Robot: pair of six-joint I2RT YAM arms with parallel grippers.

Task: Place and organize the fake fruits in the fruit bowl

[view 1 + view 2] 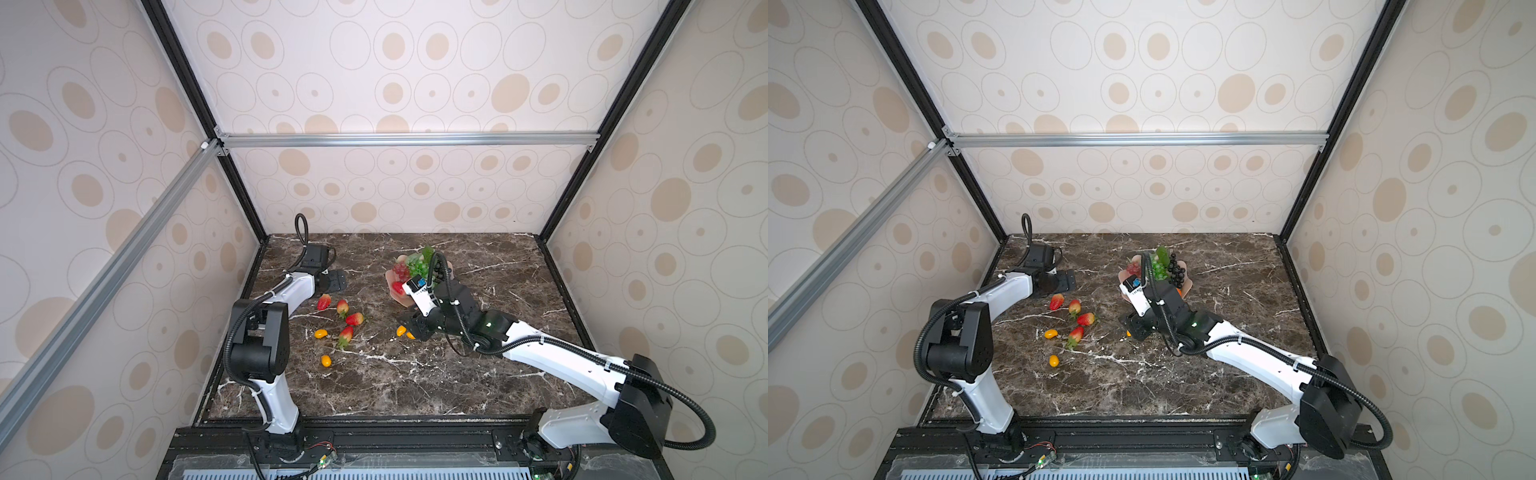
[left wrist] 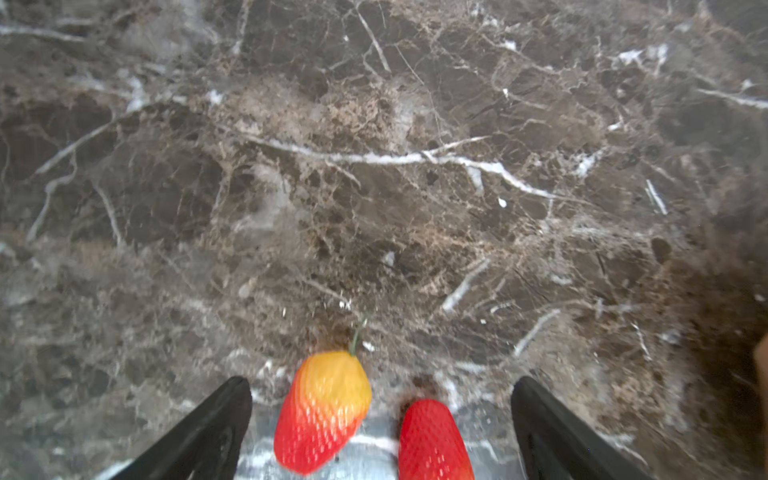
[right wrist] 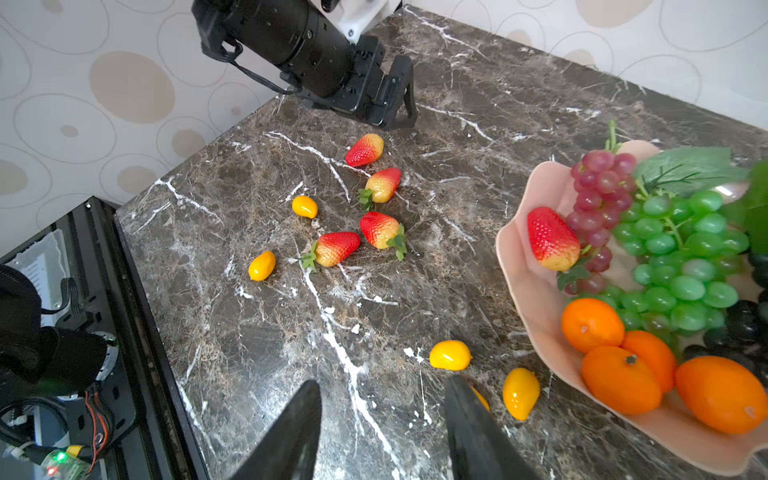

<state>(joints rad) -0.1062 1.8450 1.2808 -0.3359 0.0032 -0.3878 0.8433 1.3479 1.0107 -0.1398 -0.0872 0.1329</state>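
The dark marble table [image 1: 395, 382] is carrying four loose strawberries [image 1: 354, 319], several small yellow ovals [image 1: 326, 360] lying scattered, and the pink fruit bowl [image 3: 536, 299] sitting farther back.

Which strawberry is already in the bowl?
The strawberry beside the red grapes, just inside the bowl's rim. The other four lie out on the table.
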